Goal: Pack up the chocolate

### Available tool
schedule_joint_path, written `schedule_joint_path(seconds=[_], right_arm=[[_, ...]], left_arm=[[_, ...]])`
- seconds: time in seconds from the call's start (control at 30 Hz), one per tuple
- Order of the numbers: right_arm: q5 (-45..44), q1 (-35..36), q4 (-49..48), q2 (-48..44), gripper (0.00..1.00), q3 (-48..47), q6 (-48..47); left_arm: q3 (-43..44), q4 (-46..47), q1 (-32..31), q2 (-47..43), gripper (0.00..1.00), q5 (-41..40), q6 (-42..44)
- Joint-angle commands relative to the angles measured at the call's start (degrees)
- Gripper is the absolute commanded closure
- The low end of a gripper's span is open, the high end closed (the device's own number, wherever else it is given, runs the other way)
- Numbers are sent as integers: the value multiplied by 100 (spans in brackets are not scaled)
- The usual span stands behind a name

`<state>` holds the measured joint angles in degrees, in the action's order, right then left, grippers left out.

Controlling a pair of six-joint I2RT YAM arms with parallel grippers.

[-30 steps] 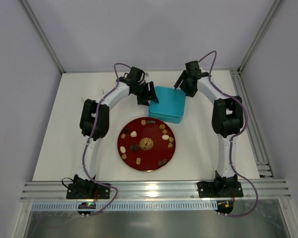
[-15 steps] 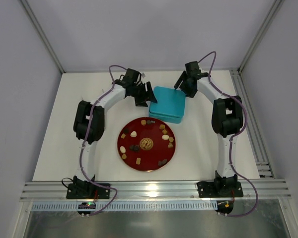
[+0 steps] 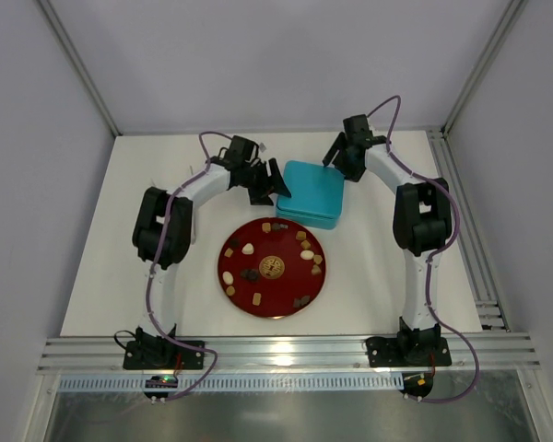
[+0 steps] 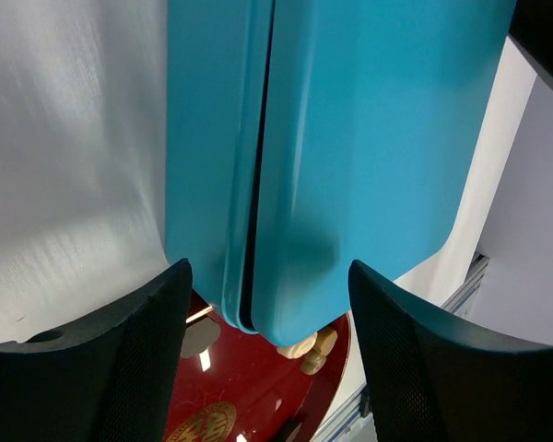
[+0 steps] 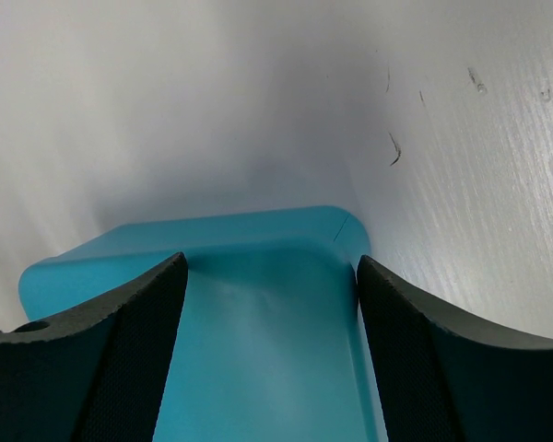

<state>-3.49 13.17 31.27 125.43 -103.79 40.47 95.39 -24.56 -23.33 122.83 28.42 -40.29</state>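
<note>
White table fills the floor of the cell, and at its middle, towards the back, sits the teal box, lid down, its seam a thin dark line in the left wrist view. Just in front of it lies the round red plate, close to the box's near edge. Left gripper is at the box's left side, jaws spread, the box's near corner between its fingers; whether they touch it, I can't tell. Right gripper hangs over the far right corner, jaws wide, clasping nothing. The chocolate is all on the plate, brown, tan and cream pieces scattered around the gold emblem, whose design is too small to read
</note>
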Motion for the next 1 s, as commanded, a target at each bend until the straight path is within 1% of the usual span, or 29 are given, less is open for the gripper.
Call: schedule_joint_path(seconds=[0.0,0.43,0.73,0.97], right_arm=[[-117,107,29,-317,25,52,-127],[-363,186,195,-326,25,-80,-39],[-600,274,450,-247,25,-352,-13],[-802,353,547,-238,24,-388,-21]], left_arm=[[-170,337,30,-408,31,163,-58],[-355,706,-22,-435,30,427,-365],[-381,882,-154,-373,33,524,-497],[-399,961,-242,-373,35,524,-550]])
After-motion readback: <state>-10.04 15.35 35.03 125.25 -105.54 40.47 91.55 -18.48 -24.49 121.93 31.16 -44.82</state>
